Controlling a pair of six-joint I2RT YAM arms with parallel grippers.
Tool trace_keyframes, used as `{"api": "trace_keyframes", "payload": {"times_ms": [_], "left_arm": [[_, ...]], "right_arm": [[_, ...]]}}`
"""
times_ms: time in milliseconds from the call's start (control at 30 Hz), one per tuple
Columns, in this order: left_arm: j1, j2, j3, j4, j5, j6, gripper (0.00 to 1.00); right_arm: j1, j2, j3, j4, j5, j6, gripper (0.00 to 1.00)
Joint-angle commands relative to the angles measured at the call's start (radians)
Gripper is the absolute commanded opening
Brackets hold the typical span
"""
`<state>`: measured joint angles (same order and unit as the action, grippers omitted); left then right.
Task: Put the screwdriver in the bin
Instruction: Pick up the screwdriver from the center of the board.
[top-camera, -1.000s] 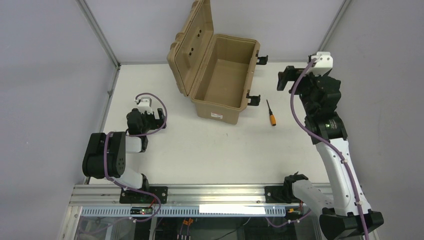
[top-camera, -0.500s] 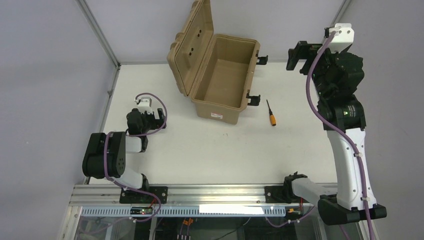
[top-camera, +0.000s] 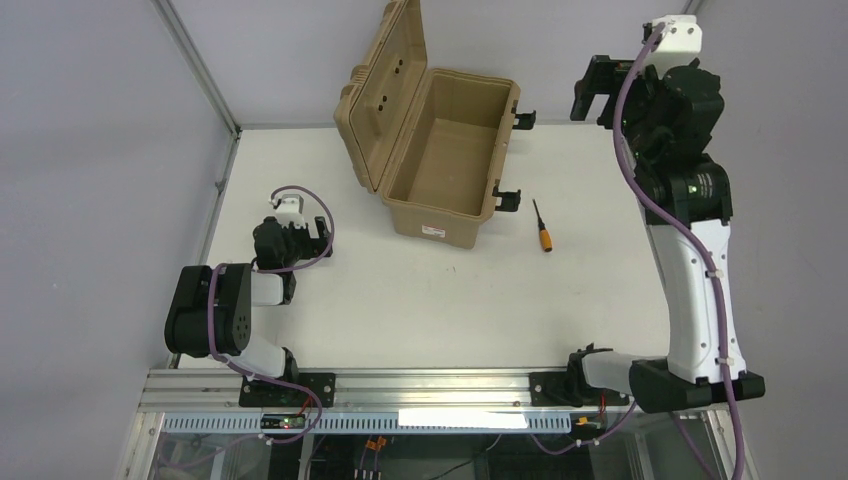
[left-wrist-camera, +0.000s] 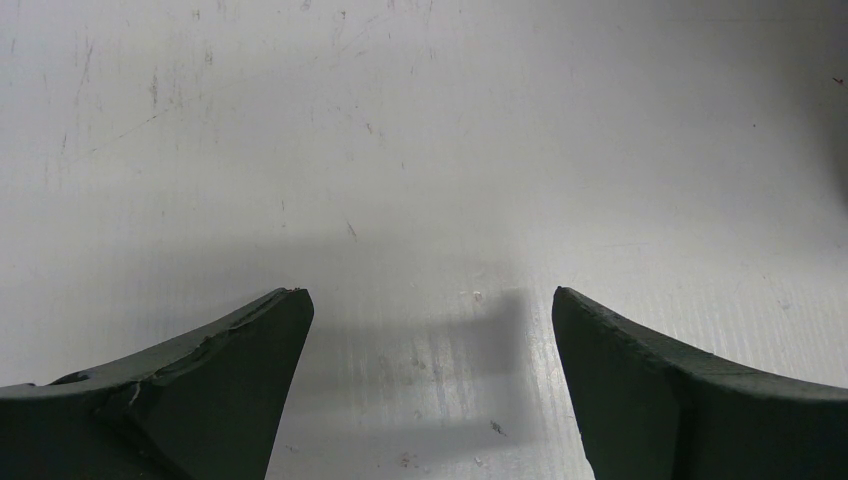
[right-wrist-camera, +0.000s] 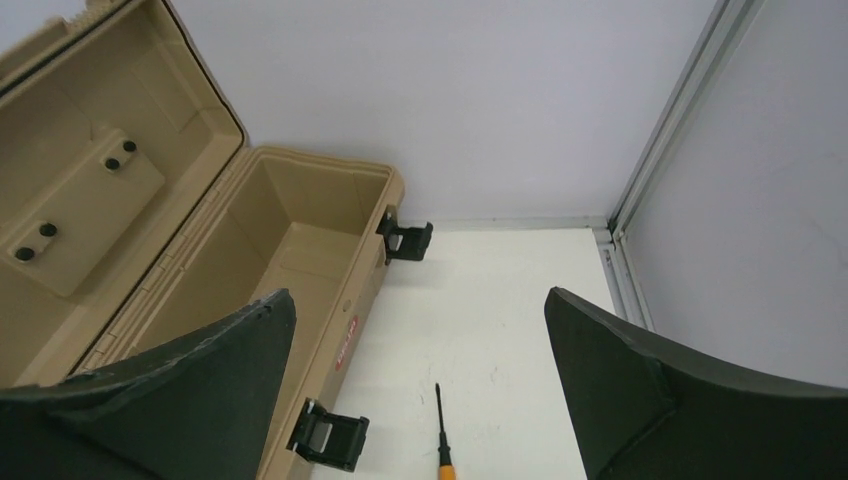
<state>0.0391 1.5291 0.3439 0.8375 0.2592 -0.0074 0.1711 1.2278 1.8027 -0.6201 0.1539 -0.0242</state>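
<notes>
The screwdriver (top-camera: 542, 226), orange handle and thin black shaft, lies flat on the white table just right of the bin; it also shows in the right wrist view (right-wrist-camera: 441, 431). The bin (top-camera: 430, 165) is a tan case standing open, its ribbed lid upright on the left, its inside empty; the right wrist view shows it too (right-wrist-camera: 290, 240). My right gripper (top-camera: 593, 93) is open and empty, raised high at the back right, above and beyond the screwdriver. My left gripper (top-camera: 318, 232) is open and empty, low over the table at the left.
Black latches (top-camera: 507, 200) stick out from the bin's right side toward the screwdriver. A metal frame post and grey walls (top-camera: 200, 70) bound the table at the back and sides. An aluminium rail (top-camera: 420, 385) runs along the near edge.
My right arm has risen and straightened, carrying the open gripper up and back toward the far right corner. The left arm, the screwdriver and the bin have not moved.
</notes>
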Motion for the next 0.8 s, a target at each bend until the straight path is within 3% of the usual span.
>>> {"api": "trace_keyframes", "payload": {"times_ms": [0,233,767], "left_arm": [[-0.002,-0.02,0.009,0.031,-0.005,0.01,0.99],[-0.002,-0.02,0.009,0.031,-0.005,0.01,0.99],[-0.002,-0.02,0.009,0.031,-0.005,0.009,0.99]], "right_arm": [[0.007,0.059,0.049,-0.059,0.011,0.023,0.99],[0.006,0.183,0.082,-0.135,0.009,0.023,0.99],[-0.014,0.412,-0.1,-0.153,-0.028,0.049,0.99]]}}
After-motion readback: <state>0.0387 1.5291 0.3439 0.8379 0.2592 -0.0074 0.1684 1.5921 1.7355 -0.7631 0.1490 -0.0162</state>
